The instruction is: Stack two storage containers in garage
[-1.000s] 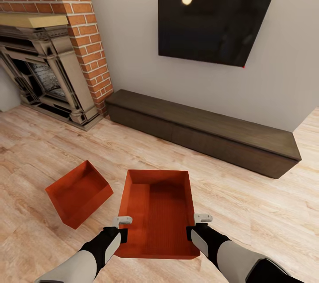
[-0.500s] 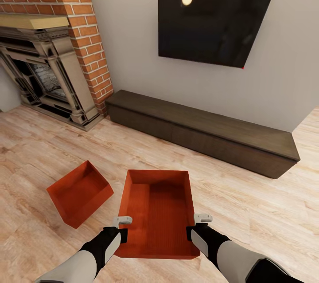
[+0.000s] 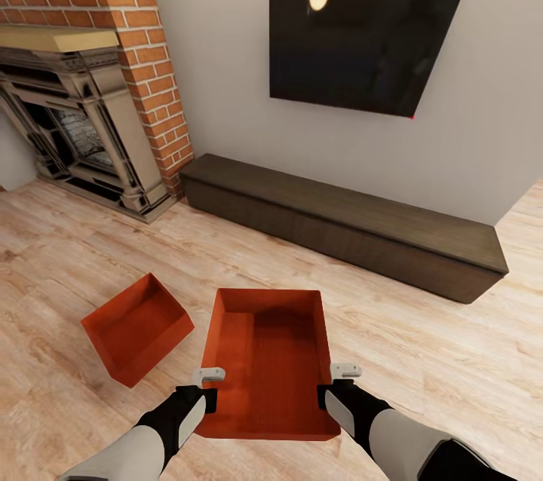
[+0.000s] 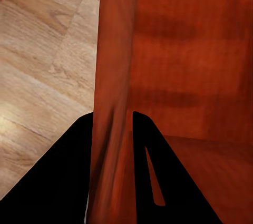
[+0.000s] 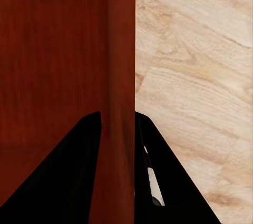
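Almost nothing has shifted since a second ago, apart from a slight camera tilt nudging the TV (image 3: 362, 51) and low cabinet (image 3: 339, 221) lower in frame; on the living-room plank floor (image 3: 452, 360) the held container (image 3: 268, 364) hangs between both arms, its twin (image 3: 136, 326) tilted just beside it; left gripper (image 3: 205, 383) and right gripper (image 3: 341, 381) each pinch a side wall; lift evenly, keeping it level, before turning away.

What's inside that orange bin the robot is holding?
Nothing: the held bin shows only its bare ribbed bottom. The left gripper and right gripper each clamp a side wall. The floor beneath it is hidden.
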Available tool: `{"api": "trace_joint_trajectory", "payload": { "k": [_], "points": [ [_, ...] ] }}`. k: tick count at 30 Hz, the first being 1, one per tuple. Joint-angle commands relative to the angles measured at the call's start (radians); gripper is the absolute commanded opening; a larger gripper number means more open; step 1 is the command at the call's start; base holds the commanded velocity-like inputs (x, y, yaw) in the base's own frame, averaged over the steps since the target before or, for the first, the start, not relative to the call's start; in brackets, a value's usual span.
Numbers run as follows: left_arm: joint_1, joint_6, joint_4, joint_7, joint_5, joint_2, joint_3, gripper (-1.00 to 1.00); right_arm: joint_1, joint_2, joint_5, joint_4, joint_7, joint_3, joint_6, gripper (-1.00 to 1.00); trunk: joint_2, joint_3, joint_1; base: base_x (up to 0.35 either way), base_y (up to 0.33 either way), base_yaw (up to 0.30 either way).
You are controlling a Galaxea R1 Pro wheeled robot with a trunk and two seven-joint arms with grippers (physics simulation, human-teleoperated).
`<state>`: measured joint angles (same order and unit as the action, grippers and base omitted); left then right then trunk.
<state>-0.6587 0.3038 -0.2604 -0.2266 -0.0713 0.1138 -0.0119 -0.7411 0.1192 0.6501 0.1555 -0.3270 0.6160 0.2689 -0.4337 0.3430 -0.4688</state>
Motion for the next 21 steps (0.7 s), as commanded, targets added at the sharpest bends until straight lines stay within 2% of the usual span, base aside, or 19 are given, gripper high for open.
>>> {"api": "trace_joint_trajectory", "payload": {
  "k": [1, 3, 8, 21],
  "points": [
    [0.001, 0.009, 0.001, -0.023, 0.007, -0.003, -0.005, -1.00, -0.001, -0.001, -0.030, 0.003, -0.011, 0.005, -0.072, -1.00, 0.006, -0.002, 0.003, 0.000, 0.000, 0.000],
    [0.001, 0.008, 0.001, -0.023, 0.007, -0.003, -0.005, -1.00, -0.001, -0.001, -0.030, 0.003, -0.011, 0.005, -0.072, -1.00, 0.020, -0.008, 0.011, 0.000, 0.000, 0.000],
    [0.001, 0.008, 0.001, -0.022, 0.007, -0.003, -0.005, -1.00, -0.001, -0.001, -0.030, 0.003, -0.012, 0.005, -0.071, -1.00, 0.020, -0.009, 0.011, 0.000, 0.000, 0.000],
    [0.001, 0.008, -0.001, -0.022, 0.007, -0.002, -0.007, -1.00, -0.001, -0.001, -0.029, 0.003, -0.012, 0.005, -0.071, -1.00, 0.020, -0.028, 0.011, 0.000, 0.000, 0.000]
  ]
}}
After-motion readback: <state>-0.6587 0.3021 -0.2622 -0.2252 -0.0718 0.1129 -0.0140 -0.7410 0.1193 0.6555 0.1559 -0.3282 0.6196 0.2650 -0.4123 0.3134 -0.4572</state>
